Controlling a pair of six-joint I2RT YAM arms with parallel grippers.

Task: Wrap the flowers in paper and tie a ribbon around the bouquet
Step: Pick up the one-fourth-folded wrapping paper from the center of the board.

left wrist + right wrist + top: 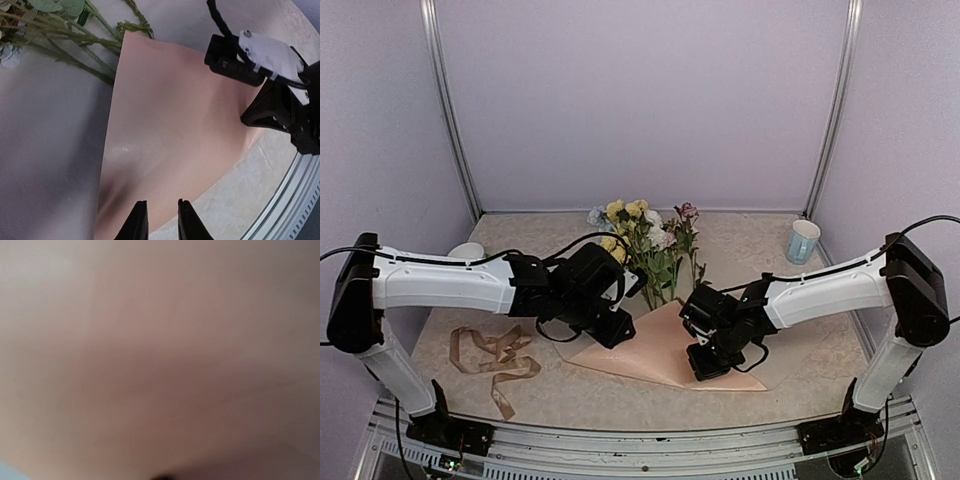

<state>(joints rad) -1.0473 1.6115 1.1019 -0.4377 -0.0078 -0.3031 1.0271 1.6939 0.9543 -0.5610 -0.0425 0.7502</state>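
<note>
The paper [655, 352] lies on the tabletop [814, 342] in the lower centre of the top view, a peach-pink sheet tapering to a corner at the lower right. The flowers [645, 235] lie just above it. Their yellow, white and pink blooms are toward the back wall, and the green stems run down to the sheet's upper corner.

The left arm [450, 285] reaches in from the left and its jaws sit at the paper's left edge. In the left wrist view the two dark fingertips [137, 225] stand a little apart with a narrow gap, and pink sheet shows between them — spread, not pinching.

The right arm [830, 285] comes in from the right and bears down on the sheet near its lower right part. Its jaws are pressed together. Whether a fold of paper is caught in them I cannot tell, as the right wrist view is only a pink blur.

The ribbon [495, 355] lies in loose tan loops at the lower left, well apart from the paper. A pale blue cup [803, 240] stands at the upper right of the tabletop.
</note>
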